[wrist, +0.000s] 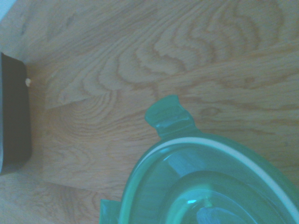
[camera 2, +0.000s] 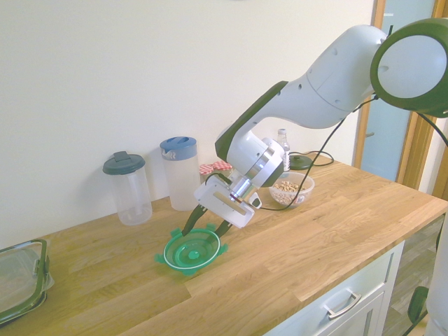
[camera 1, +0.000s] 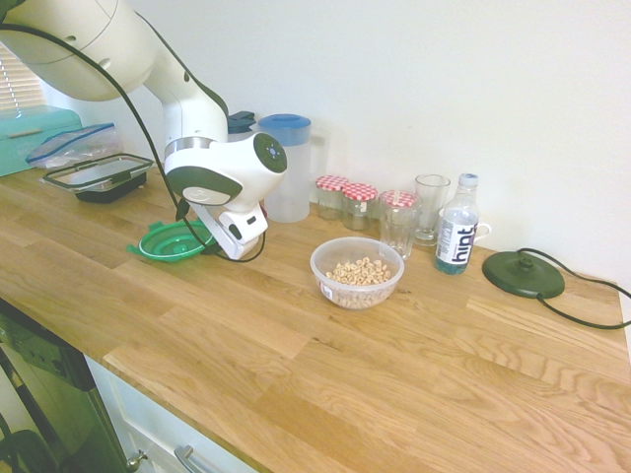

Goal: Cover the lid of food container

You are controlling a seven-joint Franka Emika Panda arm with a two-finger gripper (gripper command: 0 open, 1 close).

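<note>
The food container (camera 1: 357, 273) sits on the wooden counter (camera 1: 325, 365), holding pale cereal rings, well apart from the green lid (camera 2: 190, 251), which lies inner side up near the arm. The gripper (camera 2: 208, 228) reaches down over the lid's far rim, fingers spread either side of it, though contact is hard to judge. Only the second exterior view shows this clearly; the first partly hides the fingers.

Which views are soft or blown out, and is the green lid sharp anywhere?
Wrist view: soft and hazy, the lid cropped at the edge. First exterior view: washed out, the lid partly behind the arm. Second exterior view: sharpest, the lid clear under the gripper.
</note>
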